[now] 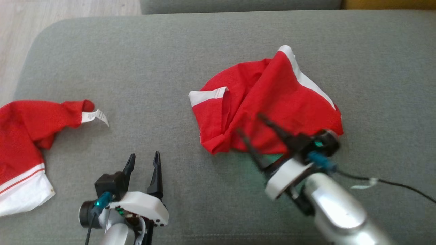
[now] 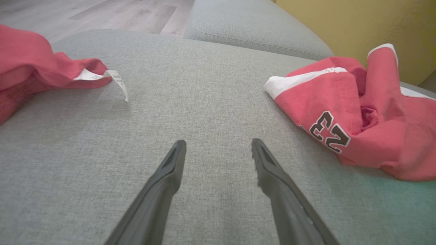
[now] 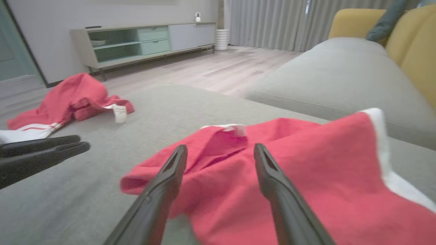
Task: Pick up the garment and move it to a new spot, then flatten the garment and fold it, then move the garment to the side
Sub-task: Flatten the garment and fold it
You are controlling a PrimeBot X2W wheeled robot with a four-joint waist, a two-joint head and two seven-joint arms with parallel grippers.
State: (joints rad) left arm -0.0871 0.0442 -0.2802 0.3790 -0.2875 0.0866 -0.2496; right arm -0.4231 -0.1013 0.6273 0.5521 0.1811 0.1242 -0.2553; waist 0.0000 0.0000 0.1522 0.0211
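A crumpled red garment point(image 1: 272, 95) with white trim lies on the grey sofa cushion point(image 1: 170, 51), right of centre. In the left wrist view the garment point(image 2: 357, 119) shows a "23" print. My right gripper point(image 1: 250, 125) hovers over its near edge, open, with nothing between the fingers. The right wrist view shows my right gripper point(image 3: 220, 148) spread above the red garment point(image 3: 306, 170). My left gripper point(image 1: 144, 156) stands open over bare cushion at the lower left, apart from the cloth, and my left gripper point(image 2: 218, 143) is empty in its own wrist view.
A second red and white garment point(image 1: 24, 129) with a white label lies at the cushion's left edge. Wooden floor point(image 1: 20, 27) lies beyond the left corner. A black cable point(image 1: 391, 183) trails from my right wrist. A yellow backrest point(image 3: 419, 51) rises at the far right.
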